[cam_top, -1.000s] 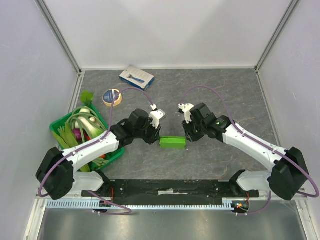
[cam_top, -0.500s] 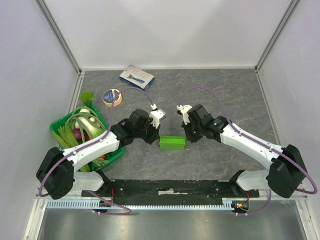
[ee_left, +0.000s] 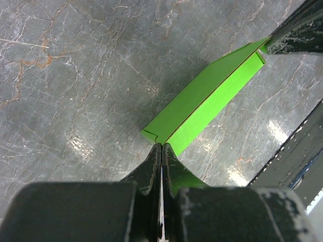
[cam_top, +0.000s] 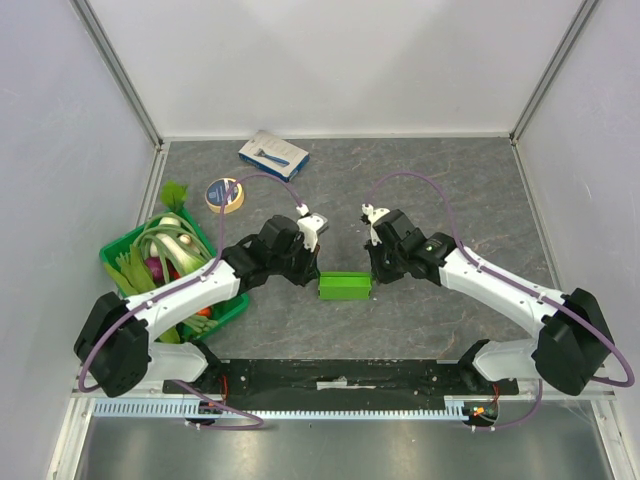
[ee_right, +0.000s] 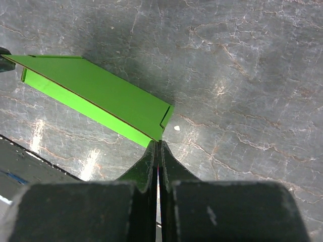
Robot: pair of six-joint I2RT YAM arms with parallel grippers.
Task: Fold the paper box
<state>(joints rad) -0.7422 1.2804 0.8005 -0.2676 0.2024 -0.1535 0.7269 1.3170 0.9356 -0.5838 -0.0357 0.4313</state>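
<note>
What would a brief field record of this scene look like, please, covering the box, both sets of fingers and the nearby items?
Paper box: lime green, low and long, lying on the table between the arms
Left fingers: closed, tips at the box's left end
Right fingers: closed, tips at the box's right end
Crate: green, holding vegetables, by the table's left edge
Far side: blue-and-white carton, round tin

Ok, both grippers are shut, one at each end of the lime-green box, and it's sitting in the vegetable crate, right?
No. The paper box lies on the table between the arms, apart from the crate, as the top view shows. The left gripper and right gripper are indeed shut, one at each end.
</note>
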